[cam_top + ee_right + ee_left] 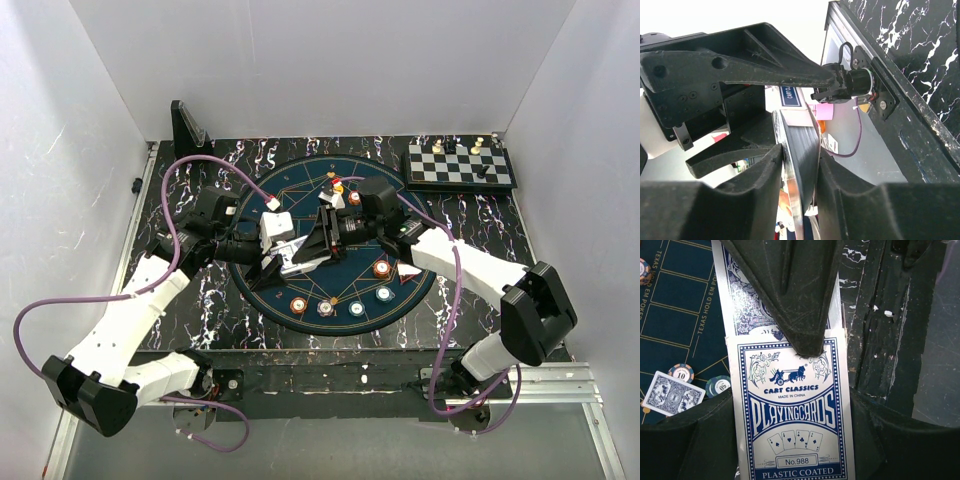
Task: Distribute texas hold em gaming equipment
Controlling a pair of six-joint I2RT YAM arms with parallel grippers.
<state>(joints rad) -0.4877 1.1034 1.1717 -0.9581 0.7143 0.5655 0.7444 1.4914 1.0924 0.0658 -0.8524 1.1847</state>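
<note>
Over the middle of the round mat, my left gripper is shut on a silver-and-blue playing-card box. A deck of blue-backed cards sticks partly out of the box's open end. My right gripper faces the left one, and both its pads press on the deck's faces. One loose card lies face down on the mat beside an orange chip and a teal chip. Several chips line the mat's near edge.
A chessboard with pieces sits at the back right. A black stand is at the back left corner. More chips rest near the mat's far side, and a card lies by an orange chip to the right.
</note>
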